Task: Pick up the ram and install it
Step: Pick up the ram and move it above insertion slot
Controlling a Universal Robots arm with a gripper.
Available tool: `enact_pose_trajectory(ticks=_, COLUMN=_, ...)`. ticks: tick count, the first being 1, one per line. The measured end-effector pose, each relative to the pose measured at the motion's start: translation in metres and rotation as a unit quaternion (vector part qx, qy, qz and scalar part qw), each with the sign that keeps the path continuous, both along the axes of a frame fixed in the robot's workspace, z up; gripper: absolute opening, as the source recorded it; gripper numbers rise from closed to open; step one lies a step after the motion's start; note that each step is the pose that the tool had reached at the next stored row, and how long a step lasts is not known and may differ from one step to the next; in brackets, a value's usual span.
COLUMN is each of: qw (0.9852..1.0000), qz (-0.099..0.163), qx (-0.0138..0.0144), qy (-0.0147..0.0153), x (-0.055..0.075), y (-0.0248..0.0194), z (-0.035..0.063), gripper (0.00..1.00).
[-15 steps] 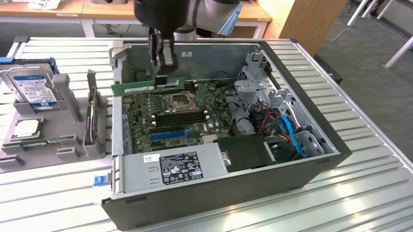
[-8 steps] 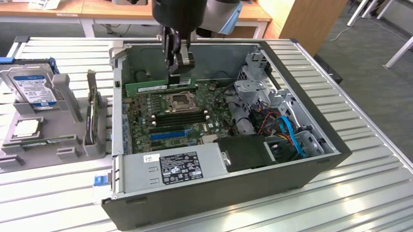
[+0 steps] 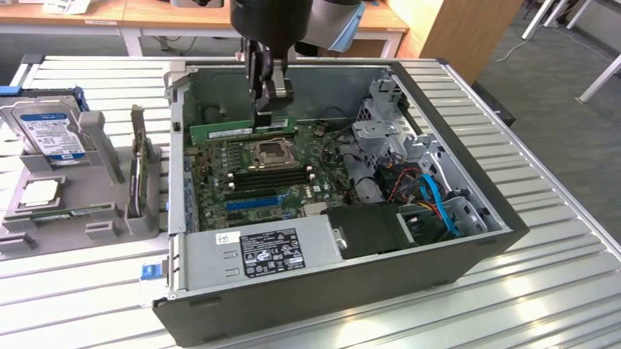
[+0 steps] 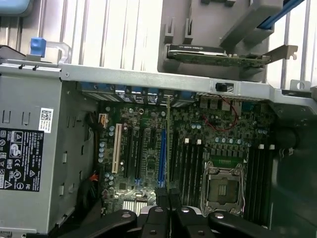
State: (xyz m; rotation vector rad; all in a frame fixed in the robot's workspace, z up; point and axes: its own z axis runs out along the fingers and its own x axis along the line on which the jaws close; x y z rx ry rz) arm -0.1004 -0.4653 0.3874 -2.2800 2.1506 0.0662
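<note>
The pincer is closed narrow on the ram, gripping it near the end towards the exterior view's right. The green stick hangs level and on edge inside the open computer case, above the motherboard. It sits on the near side of the processor socket and well away from the case's far wall. Its free end reaches near the case wall on the exterior view's left, with little room there. The drive cage stands apart on the other side.

In the wrist view the ram shows edge-on as a thin line running beside the black memory slots, with the pincer clamped on it. The power supply fills the case's near edge.
</note>
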Motion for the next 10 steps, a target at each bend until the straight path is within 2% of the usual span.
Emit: enact_pose_trajectory(ticks=10, qw=0.9994, qz=-0.033, qx=-0.0001, qy=0.0000, x=0.0005, y=0.0000, z=0.0000, gripper=0.12)
